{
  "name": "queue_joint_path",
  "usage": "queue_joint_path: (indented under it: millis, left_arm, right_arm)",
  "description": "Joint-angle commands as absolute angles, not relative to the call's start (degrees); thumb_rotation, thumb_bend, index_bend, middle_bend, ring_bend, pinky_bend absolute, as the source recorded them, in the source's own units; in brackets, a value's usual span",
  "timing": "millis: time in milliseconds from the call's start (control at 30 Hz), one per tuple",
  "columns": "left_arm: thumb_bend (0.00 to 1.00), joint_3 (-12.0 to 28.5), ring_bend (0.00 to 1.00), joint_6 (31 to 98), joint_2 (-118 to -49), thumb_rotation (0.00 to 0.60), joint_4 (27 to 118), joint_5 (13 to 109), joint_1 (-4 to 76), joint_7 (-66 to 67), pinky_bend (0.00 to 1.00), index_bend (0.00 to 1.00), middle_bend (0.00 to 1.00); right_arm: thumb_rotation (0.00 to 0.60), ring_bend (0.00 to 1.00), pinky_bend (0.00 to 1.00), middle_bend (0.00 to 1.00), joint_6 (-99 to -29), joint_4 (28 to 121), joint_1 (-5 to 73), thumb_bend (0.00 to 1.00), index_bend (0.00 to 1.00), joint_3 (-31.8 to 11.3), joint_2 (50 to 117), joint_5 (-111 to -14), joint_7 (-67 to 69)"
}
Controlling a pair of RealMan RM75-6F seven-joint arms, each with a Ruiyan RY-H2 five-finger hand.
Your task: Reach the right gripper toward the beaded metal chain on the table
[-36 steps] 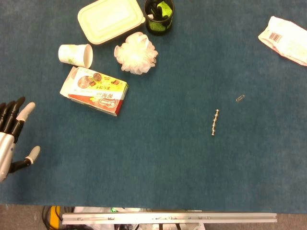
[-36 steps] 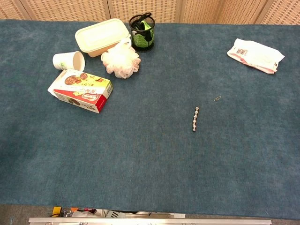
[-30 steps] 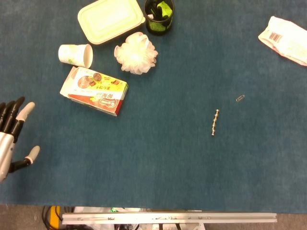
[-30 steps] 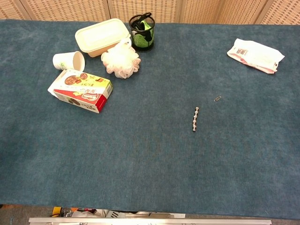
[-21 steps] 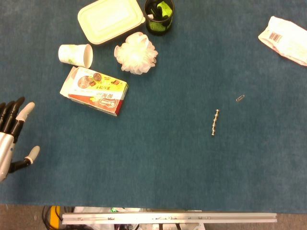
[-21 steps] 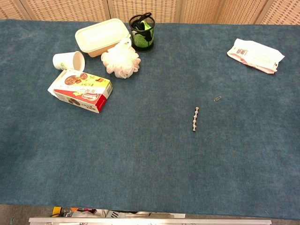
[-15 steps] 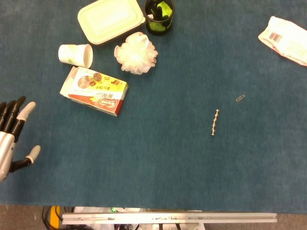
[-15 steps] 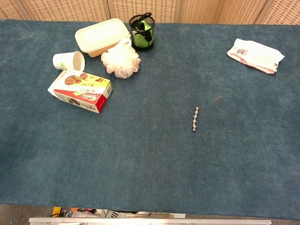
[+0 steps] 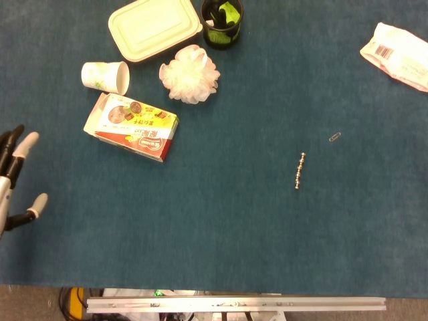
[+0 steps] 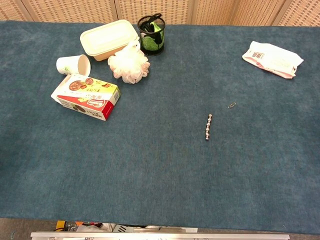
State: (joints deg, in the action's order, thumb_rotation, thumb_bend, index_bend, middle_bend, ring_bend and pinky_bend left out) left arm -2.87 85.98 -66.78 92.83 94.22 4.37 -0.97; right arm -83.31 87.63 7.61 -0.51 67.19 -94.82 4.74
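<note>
The beaded metal chain [image 9: 299, 171] [image 10: 208, 127] lies straight on the blue table, right of centre, with nothing touching it. My left hand [image 9: 13, 184] shows only at the left edge of the head view, far from the chain, fingers spread and holding nothing. Neither view shows my right hand.
A paper clip [image 9: 334, 138] lies just up and right of the chain. At the back left are a snack box [image 9: 132, 126], a tipped paper cup [image 9: 105, 76], a white bath pouf [image 9: 190, 74], a lidded container [image 9: 154, 27] and a black mesh cup [image 9: 222, 22]. A white packet [image 9: 396, 55] sits far right.
My left hand has slid a little left, further off the edge of the head view. The chain and the other things have stayed put.
</note>
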Motion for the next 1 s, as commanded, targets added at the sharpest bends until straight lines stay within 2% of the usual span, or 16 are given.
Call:
queue_joint_path:
  millis: [33,167,233,400,533,833,1000]
  left_arm:
    - [0.27,-2.83,0.01,86.19,-66.52,0.600,92.54,93.70,4.05,-1.48,0.00,0.00,0.02]
    - [0.27,-2.81,0.01,86.66,-66.27,0.600,92.03,93.04,3.53,-2.00,0.00,0.00,0.02]
    - [0.27,-2.76,0.01,86.54,-66.27,0.600,91.88,92.63,3.43,-2.07,0.00,0.00,0.02]
    - [0.27,-2.84,0.01,86.18,-66.47,0.600,91.75,92.33,3.37,-2.06,0.00,0.00,0.02]
    - [0.27,-2.84,0.01,86.24,-66.56,0.600,91.48,92.42,3.34,-2.14,0.00,0.00,0.02]
    - [0.27,-2.79,0.01,86.34,-66.41,0.600,91.30,92.12,3.12,-2.41,0.00,0.00,0.02]
    - [0.27,-2.81,0.01,86.54,-66.29,0.600,91.02,91.69,2.74,-3.04,0.00,0.01,0.02]
  right_arm:
    - [0.600,0.62,0.81,0.65,-81.43,89.52,9.10,0.15,0.63,-0.67,65.83,-95.08,2.95]
    - [0.600,0.64,0.81,0.65,-78.91,91.50,11.39,0.15,0.63,-0.33,64.29,-97.16,1.13]
    - [0.600,0.68,0.81,0.67,-77.44,92.15,12.82,0.14,0.62,-0.28,63.91,-98.44,-0.71]
    - [0.600,0.87,0.95,0.84,-73.56,93.07,16.84,0.13,0.58,-0.51,64.42,-101.77,-5.12]
    - [0.600,0.96,1.00,0.92,-69.15,93.12,20.26,0.12,0.55,-0.57,65.49,-103.25,-8.48]
    - [0.600,1.00,1.00,0.95,-57.61,90.96,28.32,0.12,0.55,-0.92,71.07,-103.13,-13.80]
    - [0.600,1.00,1.00,0.95,-54.22,88.71,31.11,0.12,0.55,-0.80,74.70,-102.99,-16.34]
